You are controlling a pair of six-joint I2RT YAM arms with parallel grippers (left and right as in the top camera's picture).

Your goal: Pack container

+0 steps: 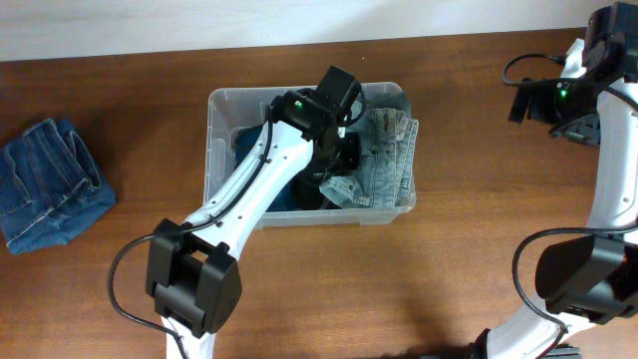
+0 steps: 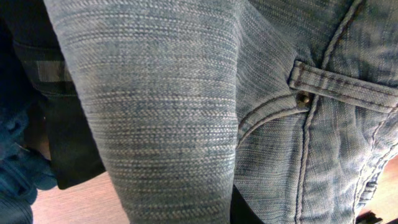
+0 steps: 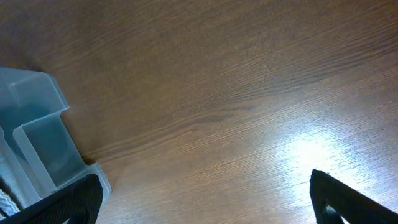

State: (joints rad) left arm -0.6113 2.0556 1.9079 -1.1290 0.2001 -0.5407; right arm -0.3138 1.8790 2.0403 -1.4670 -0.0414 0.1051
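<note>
The clear container (image 1: 213,150) stands mid-table in the overhead view. Light-blue jeans (image 1: 385,160) lie in its right half and hang over the right rim. Darker clothing (image 1: 247,142) lies in its left half. My left gripper (image 1: 344,165) reaches down into the container among the jeans. The left wrist view is filled by the light-blue jeans (image 2: 186,106) with a pocket rivet, and the fingers are hidden by the cloth. My right gripper (image 3: 205,208) is open and empty above bare table, right of the container's corner (image 3: 37,124). It also shows in the overhead view (image 1: 576,125).
A folded pair of darker blue jeans (image 1: 50,184) lies on the wooden table (image 1: 469,259) at the far left. The right arm's base stands at the front right, the left arm's base at the front left of centre.
</note>
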